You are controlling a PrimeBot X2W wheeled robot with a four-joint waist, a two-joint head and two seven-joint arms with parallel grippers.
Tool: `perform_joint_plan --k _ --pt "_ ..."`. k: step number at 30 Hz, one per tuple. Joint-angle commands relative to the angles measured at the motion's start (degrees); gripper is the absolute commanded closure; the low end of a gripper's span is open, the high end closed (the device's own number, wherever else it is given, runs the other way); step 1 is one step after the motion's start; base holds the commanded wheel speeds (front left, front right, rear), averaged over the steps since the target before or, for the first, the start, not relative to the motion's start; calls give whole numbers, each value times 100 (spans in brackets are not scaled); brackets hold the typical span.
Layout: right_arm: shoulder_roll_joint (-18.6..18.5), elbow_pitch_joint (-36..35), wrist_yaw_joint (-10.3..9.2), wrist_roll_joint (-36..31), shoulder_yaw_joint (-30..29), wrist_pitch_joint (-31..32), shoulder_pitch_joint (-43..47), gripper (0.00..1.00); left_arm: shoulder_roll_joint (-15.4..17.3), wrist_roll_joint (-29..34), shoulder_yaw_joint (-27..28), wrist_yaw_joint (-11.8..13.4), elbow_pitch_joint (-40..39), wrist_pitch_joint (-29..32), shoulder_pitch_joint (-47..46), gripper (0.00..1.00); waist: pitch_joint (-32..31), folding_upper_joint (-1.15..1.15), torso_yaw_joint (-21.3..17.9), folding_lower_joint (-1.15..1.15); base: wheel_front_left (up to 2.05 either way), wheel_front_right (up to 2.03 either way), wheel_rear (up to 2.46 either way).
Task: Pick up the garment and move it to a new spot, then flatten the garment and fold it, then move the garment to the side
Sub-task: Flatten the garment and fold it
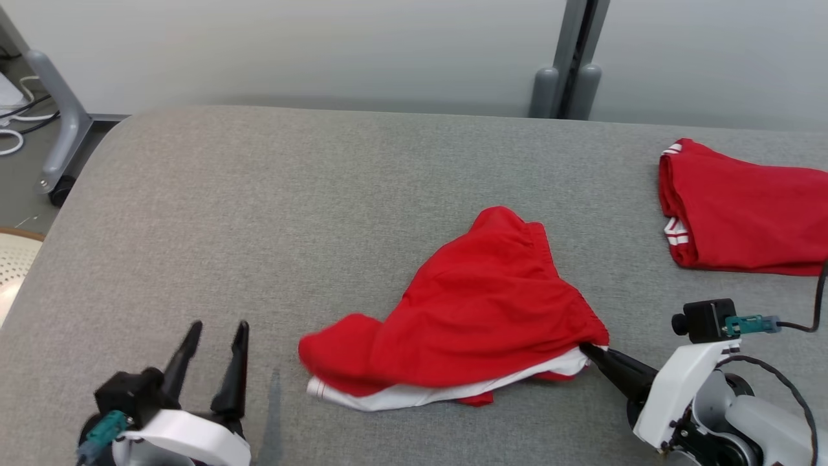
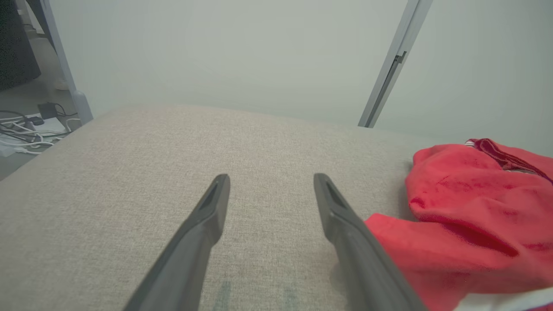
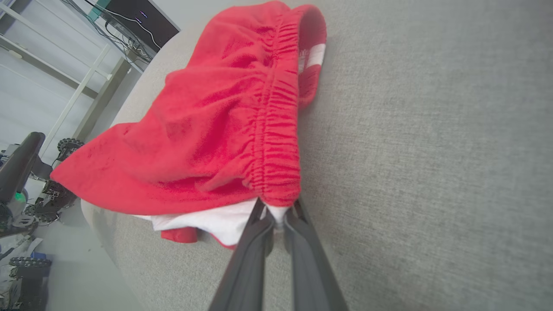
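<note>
Near the spread left jaws lies the garment point(image 1: 472, 304), right jaws pinching its corner.

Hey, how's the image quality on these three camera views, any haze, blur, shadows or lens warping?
Head view: even, soft light, sharp, only a faint shadow beside the left end effector. Left wrist view: milky haze, the red garment looks washed out and smeary. Right wrist view: wide-angle stretch and tilt, waistband gathers crisp, the right end effector soft up close.
</note>
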Motion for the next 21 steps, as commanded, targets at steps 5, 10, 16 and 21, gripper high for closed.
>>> perform_joint_plan --k 5,10,16,21 --pt "-197 -187 4 125 -25 126 182 100 139 -178 -252 -4 333 121 -83 0 -43 0 -122 0 0 0 0" --pt "-228 -191 4 189 -57 132 321 78 180 -281 -338 -4 471 108 -168 0 -59 0 -166 0 0 0 0" --pt "-127 -1 4 108 -43 183 389 0 225 -351 -451 -4 561 93 -247 0 -74 0 -157 0 0 0 0" --pt "-29 263 4 22 -14 222 449 0 277 -391 -533 -4 599 92 -260 0 -97 0 -119 0 0 0 0"
